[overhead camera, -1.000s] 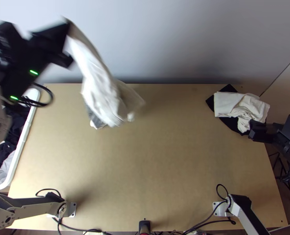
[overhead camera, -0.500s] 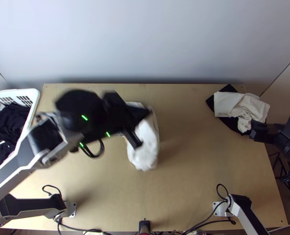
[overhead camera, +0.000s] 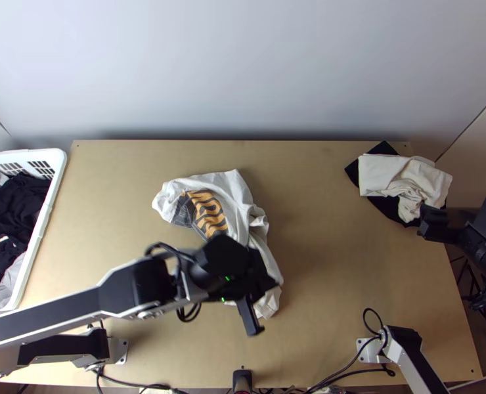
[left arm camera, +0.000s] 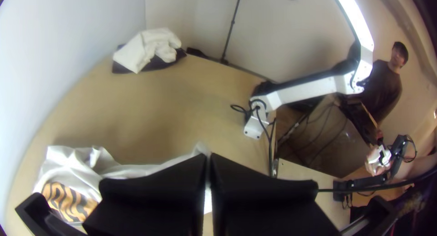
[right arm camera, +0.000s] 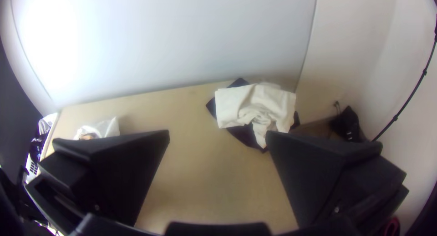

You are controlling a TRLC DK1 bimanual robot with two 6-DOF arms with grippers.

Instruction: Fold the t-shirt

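Top view: t-shirt (overhead camera: 233, 187) in left gripper (overhead camera: 263, 306)

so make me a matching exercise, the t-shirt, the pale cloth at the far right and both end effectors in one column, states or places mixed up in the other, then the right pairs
1. T-shirt
2. Pale cloth
3. Left end effector
4. Right end effector

A. Fingers spread apart
B. Lying on a dark cloth
C. Fingers closed on white fabric
D. Rumpled, with an orange print showing

Right pairs: 1-D, 2-B, 3-C, 4-A
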